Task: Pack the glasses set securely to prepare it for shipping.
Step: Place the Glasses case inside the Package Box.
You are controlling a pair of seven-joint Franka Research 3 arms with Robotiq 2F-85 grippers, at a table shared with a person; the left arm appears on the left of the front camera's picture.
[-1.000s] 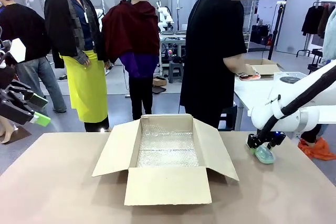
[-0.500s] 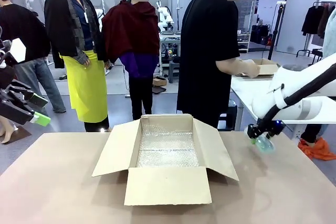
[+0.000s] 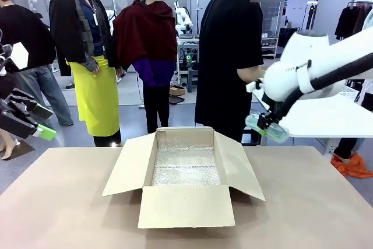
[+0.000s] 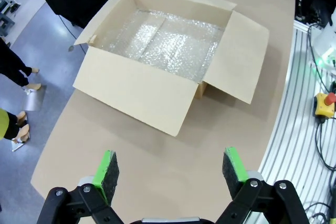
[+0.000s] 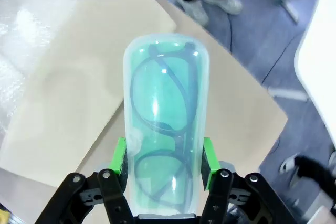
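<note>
Fingers (image 5: 206,157) of right gripper (image 5: 164,157): clamped on mint-green case (image 5: 164,114), aloft just right of cardboard box (image 3: 186,206). Advice: lower it level onto bubble lining (image 3: 186,164). Left gripper (image 4: 170,169): spread wide, empty.

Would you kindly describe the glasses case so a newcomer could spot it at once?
Start at the open cardboard box mid-table. Above its right flap, the right gripper holds a clear oblong case in the air. Dark-framed spectacles show inside.

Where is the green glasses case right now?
In the front view, the green glasses case is up in the air, held by the right tool, just right of the open cardboard box.
</note>
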